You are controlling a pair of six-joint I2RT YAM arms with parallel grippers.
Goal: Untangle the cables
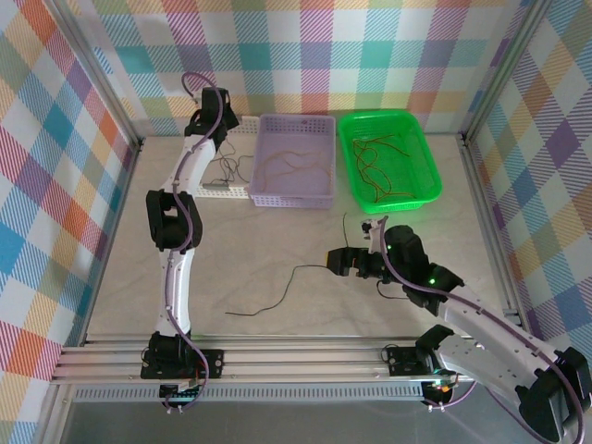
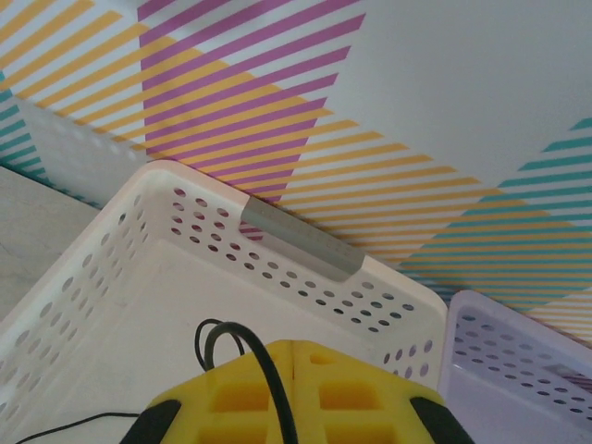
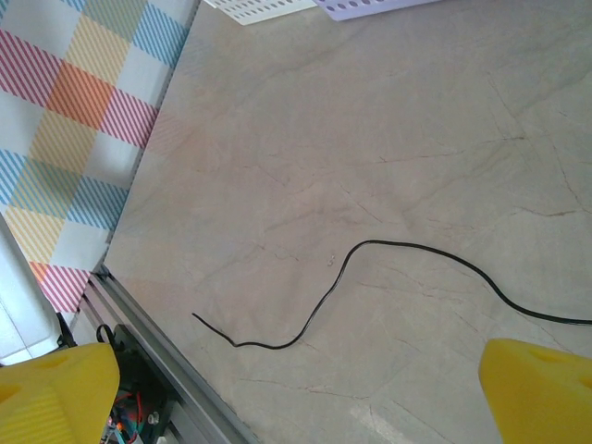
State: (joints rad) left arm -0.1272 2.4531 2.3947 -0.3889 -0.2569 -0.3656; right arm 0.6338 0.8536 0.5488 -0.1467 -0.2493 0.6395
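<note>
Right wrist view: thin black wire (image 3: 370, 245) lies loose on the beige table (image 3: 370, 111) ahead of the open-spread right gripper (image 3: 296, 388) — likely limp, featherlight (pinch near an end) — left gripper (image 2: 291, 370) pressed together, seemingly pinching a second black wire (image 2: 265, 363).

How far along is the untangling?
Partway, it seems. Some wires lie in the purple basket. The left pincer holds a black wire over the white basket. A second black wire lies on the table by the open right pincer; a tangle waits in the green basket.
</note>
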